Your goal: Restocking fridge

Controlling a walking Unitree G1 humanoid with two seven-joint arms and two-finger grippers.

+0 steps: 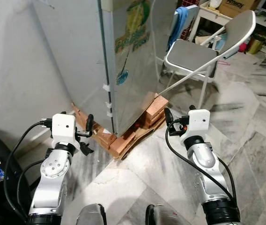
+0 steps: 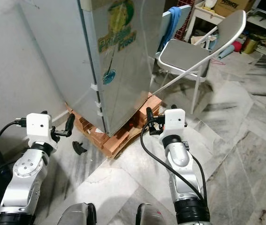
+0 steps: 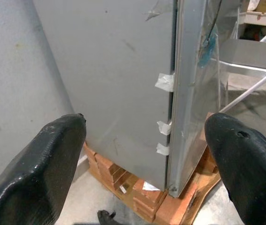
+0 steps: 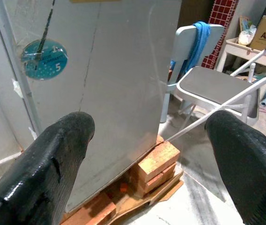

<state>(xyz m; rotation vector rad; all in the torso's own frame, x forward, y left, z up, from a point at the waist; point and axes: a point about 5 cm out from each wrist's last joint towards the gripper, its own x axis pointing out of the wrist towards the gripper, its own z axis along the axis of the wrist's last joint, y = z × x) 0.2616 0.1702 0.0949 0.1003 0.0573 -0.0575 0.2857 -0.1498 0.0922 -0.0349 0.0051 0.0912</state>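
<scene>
Steel fridge [image 1: 123,56] on bricks [image 1: 123,140], open-fingered left gripper [image 3: 144,154] near

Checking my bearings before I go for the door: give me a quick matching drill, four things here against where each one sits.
Things:
1. fridge
2. bricks
3. blue cloth
4. round blue sticker

Places:
A. draped over the back of a chair
B. stuck on the fridge door
C. stacked under the fridge
D. standing straight ahead, door closed

Pairs: 1-D, 2-C, 3-A, 4-B
</scene>
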